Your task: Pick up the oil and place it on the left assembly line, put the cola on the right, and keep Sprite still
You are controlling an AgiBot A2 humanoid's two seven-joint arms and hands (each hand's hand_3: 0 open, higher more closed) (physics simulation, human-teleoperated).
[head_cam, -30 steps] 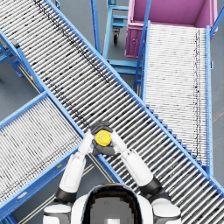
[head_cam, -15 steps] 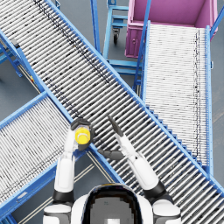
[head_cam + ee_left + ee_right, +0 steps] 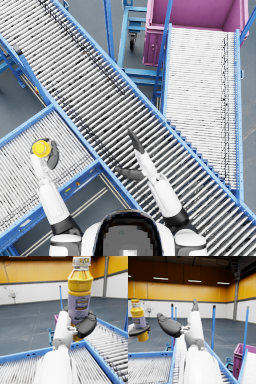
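Over left assembly line (image 3: 20,195), left arm reaching forward, left hand (image 3: 51,154) wrapping around lower part of oil bottle (image 3: 80,303). Bottle sitting upright, long axis vertical, cap pointing up, hanging above rollers. Right hand (image 3: 137,160) hovering over middle conveyor (image 3: 90,90), fingers stretched out, thumb sticking sideways, gripping nothing.

An industrial warehouse or factory hall: long blue-framed roller conveyors (image 3: 100,100) cross a grey concrete floor (image 3: 20,107), a magenta bin (image 3: 152,47) beside them, beneath yellow-and-white walls (image 3: 158,293) and strip lights (image 3: 194,281).
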